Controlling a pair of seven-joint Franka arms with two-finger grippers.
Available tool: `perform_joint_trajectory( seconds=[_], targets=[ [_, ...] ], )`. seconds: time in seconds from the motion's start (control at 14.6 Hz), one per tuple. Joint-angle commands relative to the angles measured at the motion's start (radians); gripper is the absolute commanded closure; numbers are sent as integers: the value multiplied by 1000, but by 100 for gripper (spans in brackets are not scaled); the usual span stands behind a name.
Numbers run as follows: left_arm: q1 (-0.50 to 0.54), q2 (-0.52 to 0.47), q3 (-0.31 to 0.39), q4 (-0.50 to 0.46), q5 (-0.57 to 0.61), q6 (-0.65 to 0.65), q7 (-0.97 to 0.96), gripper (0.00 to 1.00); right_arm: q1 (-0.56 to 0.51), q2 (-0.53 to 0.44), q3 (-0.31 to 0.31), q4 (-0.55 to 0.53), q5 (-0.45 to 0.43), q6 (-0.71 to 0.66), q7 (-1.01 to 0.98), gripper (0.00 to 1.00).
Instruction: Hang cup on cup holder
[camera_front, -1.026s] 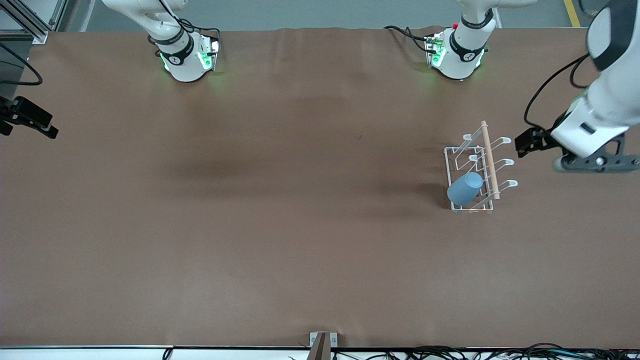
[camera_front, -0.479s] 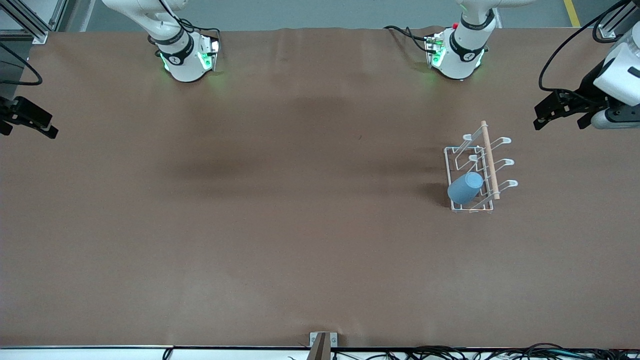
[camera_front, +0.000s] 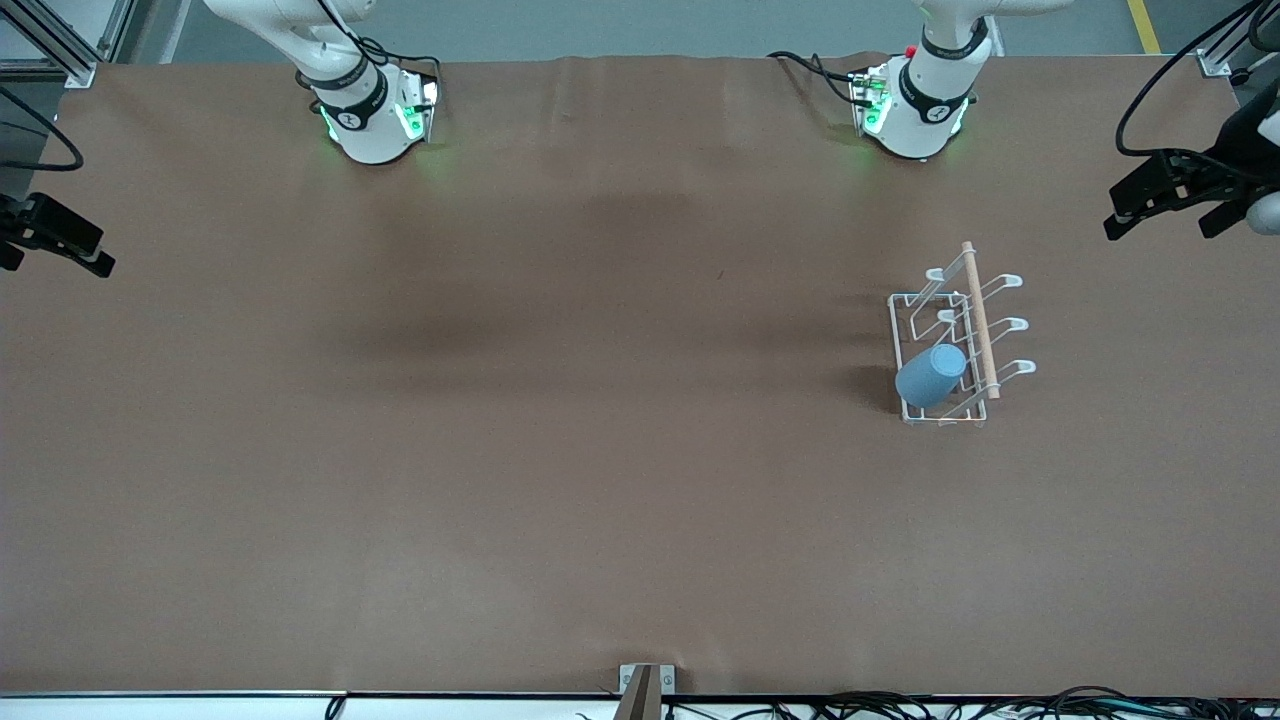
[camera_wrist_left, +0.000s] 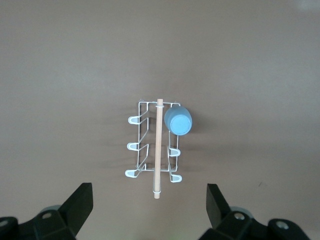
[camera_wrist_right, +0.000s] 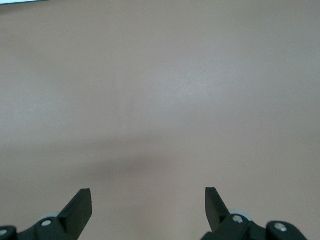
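Observation:
The light-blue cup (camera_front: 930, 375) hangs tilted on a prong of the white wire cup holder (camera_front: 978, 320), on the prong nearest the front camera on the side toward the right arm. Both show in the left wrist view, the cup (camera_wrist_left: 178, 121) on the cup holder (camera_wrist_left: 156, 150). My left gripper (camera_front: 1170, 208) is open and empty, up in the air over the table's edge at the left arm's end, well apart from the cup holder; it also shows in its own wrist view (camera_wrist_left: 150, 195). My right gripper (camera_front: 55, 240) is open and empty over the right arm's end of the table (camera_wrist_right: 148, 197).
The brown table cover (camera_front: 600, 450) is bare apart from the cup holder. The two arm bases (camera_front: 370, 115) (camera_front: 915, 105) stand along the edge farthest from the front camera. Cables lie along the near edge (camera_front: 900, 705).
My left gripper has drawn away from beside the cup holder, toward the table's edge at the left arm's end and toward the bases. The cup stays on its prong. The right arm has not moved.

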Motion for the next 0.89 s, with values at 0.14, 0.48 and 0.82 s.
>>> perform_joint_trajectory(
  seconds=[0.14,0.48,0.82],
  targets=[
    [-11,15,2,-2,11,-12,1,0,2,0,-2,8,-14,-9,-2,0],
    [-8,12,-19,-13,16,-8,-15,0,1,0,-4,8,-14,-9,-3,0],
    [-1,12,-19,-11,16,5,-1,0,1,0,-4,8,-14,-9,-3,0]
  ],
)
